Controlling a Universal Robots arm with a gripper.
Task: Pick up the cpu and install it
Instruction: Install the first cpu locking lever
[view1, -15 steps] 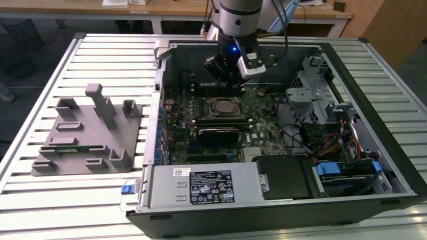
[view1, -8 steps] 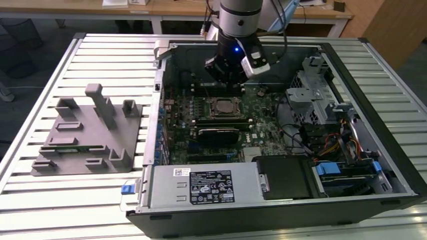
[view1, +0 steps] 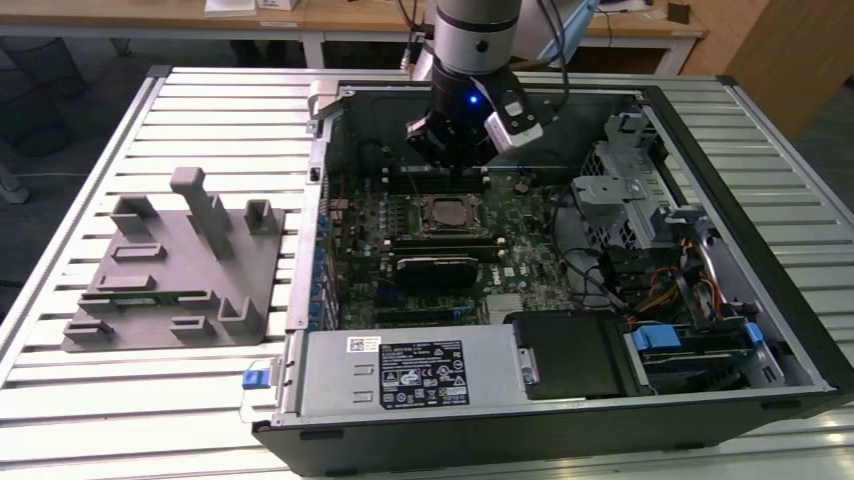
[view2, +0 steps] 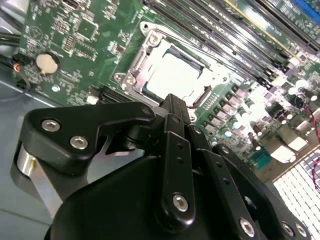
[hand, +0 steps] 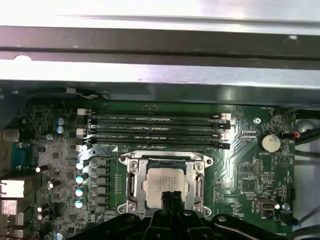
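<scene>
The cpu (hand: 161, 182) is a small silvery square lying flat in the black socket with its metal frame (hand: 131, 181) on the green motherboard (view1: 521, 260). In the exterior view the cpu (view1: 447, 212) sits mid-board inside the open computer case. My gripper (view1: 451, 165) hangs a little above the board, just off the socket's far side. In both wrist views the black fingertips (hand: 170, 199) are pressed together with nothing between them, close over one edge of the cpu (view2: 172, 75). The gripper (view2: 173, 101) hides part of that edge.
A grey plastic fixture (view1: 167, 270) lies on the slatted metal table (view1: 80, 400) at the exterior view's left. Memory slots (hand: 155, 131) run beside the socket, and a coin battery (hand: 270, 142) sits nearby. A drive cage (view1: 641, 190) and power supply (view1: 400, 375) line the case walls.
</scene>
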